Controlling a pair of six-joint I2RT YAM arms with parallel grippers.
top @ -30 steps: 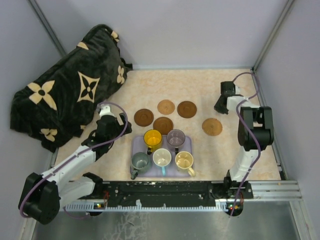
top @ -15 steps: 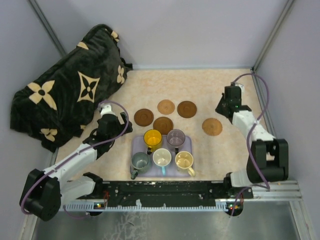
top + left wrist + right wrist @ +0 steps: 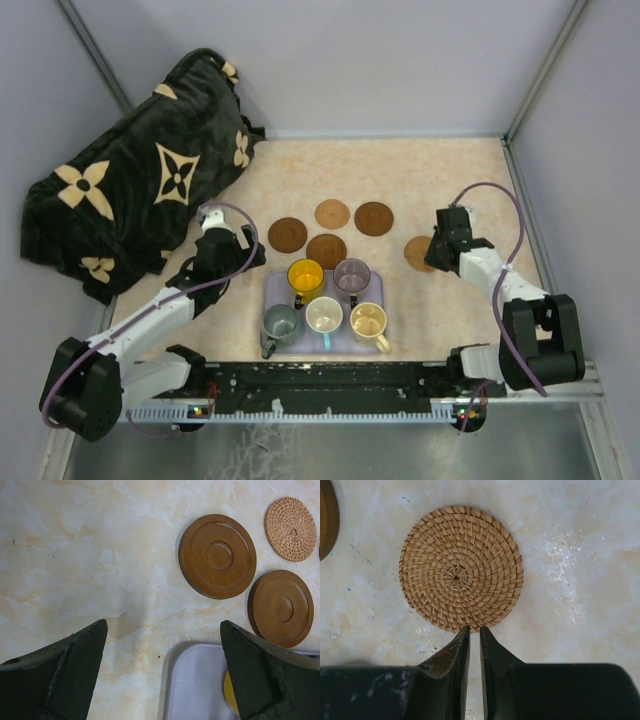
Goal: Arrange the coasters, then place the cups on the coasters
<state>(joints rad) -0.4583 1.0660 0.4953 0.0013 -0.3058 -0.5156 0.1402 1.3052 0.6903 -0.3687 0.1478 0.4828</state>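
One woven coaster (image 3: 461, 569) lies flat on the table (image 3: 580, 540), directly ahead of the right gripper (image 3: 474, 630). Its near rim is at the fingertips; whether they touch it I cannot tell. That gripper's fingers stand almost together with a thin slit between them, grasping nothing. Off to its left sit three dark wooden coasters (image 3: 287, 235) and a second woven coaster (image 3: 332, 213), loosely clustered. The left gripper (image 3: 163, 625) hangs spread wide and empty, with two dark discs ahead and to the right of its fingers. A corner of the lavender tray (image 3: 185, 690) shows between them. The tray holds all five cups upright: yellow cup (image 3: 305, 275) and purple-grey cup (image 3: 352, 273) in the far row, grey-green cup (image 3: 280, 322), cream cup (image 3: 324, 315) and beige cup (image 3: 368, 320) in the near row.
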